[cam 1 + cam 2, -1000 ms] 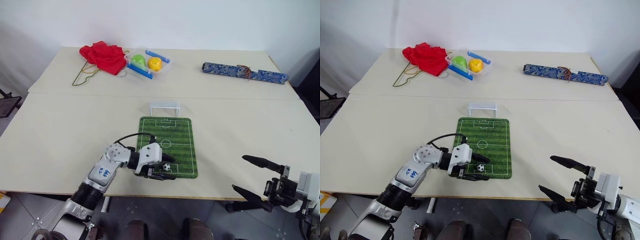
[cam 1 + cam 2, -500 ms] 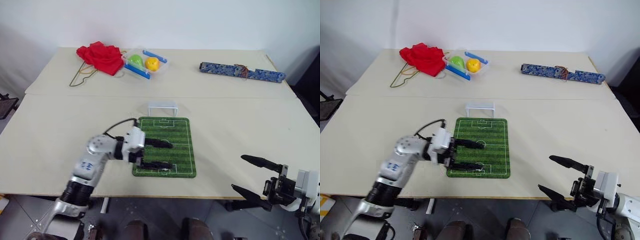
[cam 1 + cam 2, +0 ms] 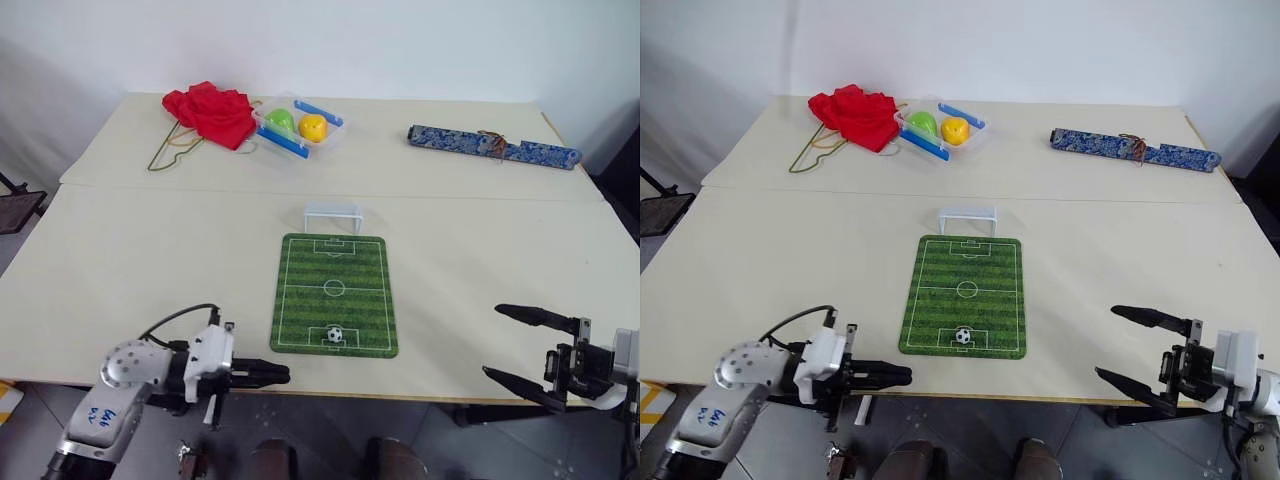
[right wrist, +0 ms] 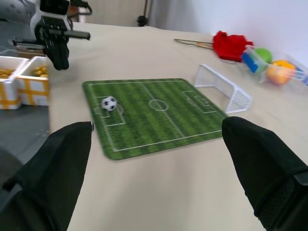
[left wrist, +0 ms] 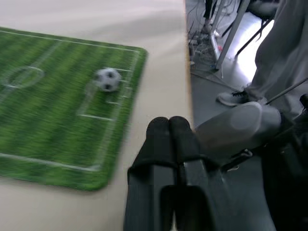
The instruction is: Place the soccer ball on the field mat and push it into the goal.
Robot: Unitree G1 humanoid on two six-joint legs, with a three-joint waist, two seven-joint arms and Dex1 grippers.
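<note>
The beige desk (image 3: 120, 260), set against a white wall (image 3: 400, 40), carries the field mat (image 3: 335, 300); left gripper (image 3: 285, 375) jaws closed empty, right gripper (image 3: 520, 345) jaws wide.

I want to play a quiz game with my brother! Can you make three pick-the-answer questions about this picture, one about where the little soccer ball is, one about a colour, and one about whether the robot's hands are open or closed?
1. Where is the soccer ball?
A. Inside the goal
B. On the field mat, at the end nearest the robot
C. In the clear box

2. What colour is the cloth at the far left of the table?
A. Red
B. Blue
C. Yellow

3. How are the grippers?
A. Both open
B. Both shut
C. Left shut, right open

Answers:
1. B: the ball sits on the field mat by the near penalty box, apart from the goal past the far end.
2. A: the cloth is red.
3. C: the left gripper has its fingers pressed together and empty; the right gripper has its fingers spread wide.
</note>
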